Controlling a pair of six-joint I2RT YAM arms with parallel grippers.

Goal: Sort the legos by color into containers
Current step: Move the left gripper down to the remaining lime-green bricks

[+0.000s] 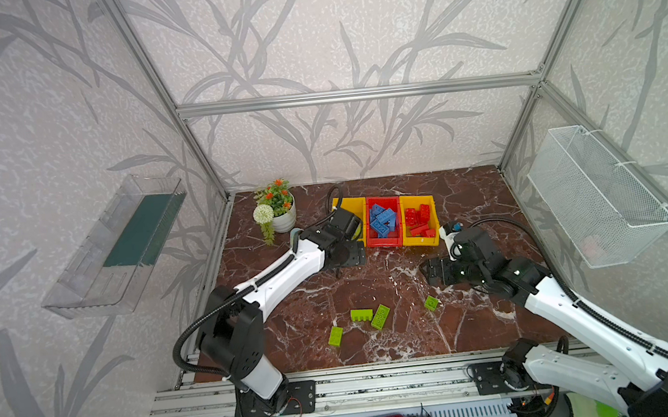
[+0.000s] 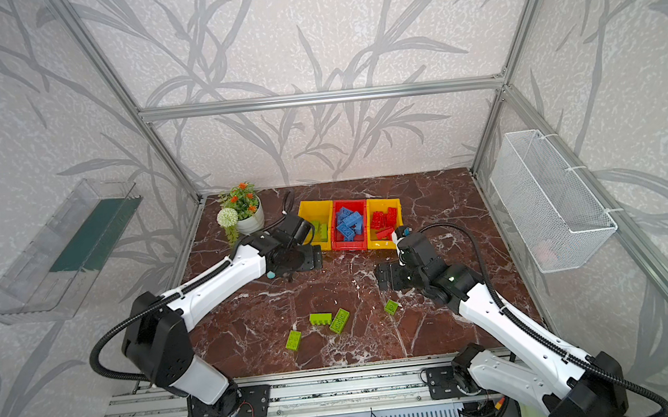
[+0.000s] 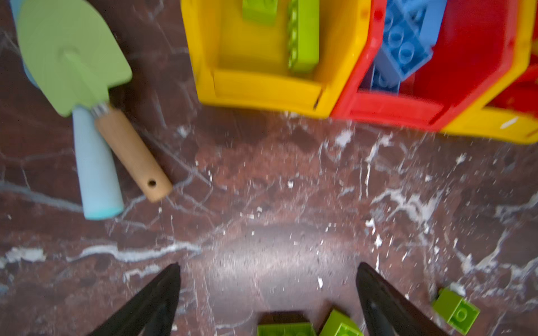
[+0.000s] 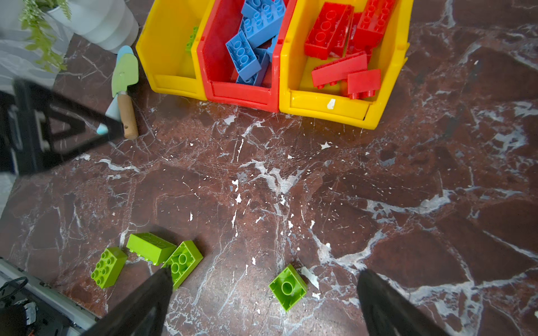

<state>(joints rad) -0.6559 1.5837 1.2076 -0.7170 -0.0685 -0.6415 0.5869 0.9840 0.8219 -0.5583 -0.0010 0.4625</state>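
You get a wide bare lane of tabletop (image 4: 291, 174) between the containers (image 4: 241, 97) and the 4 loose green legos (image 4: 151, 247). The trowel (image 4: 125, 72) and plant pot (image 1: 285, 220) crowd the containers' left side, and the left arm (image 1: 280, 277) hangs before the left yellow bin (image 4: 163, 52). Right of the containers, the tabletop lies open.

Marble table (image 1: 372, 281), bins (image 1: 386, 243), green legos (image 1: 380, 316), trowel (image 3: 72, 52), pot (image 1: 285, 221)

Both top views are looking down from high above the near edge, sharing the whole table (image 1: 394, 287). Both wrist cameras are facing the far side, sharing the containers (image 4: 241, 96), the left one sitting closer.
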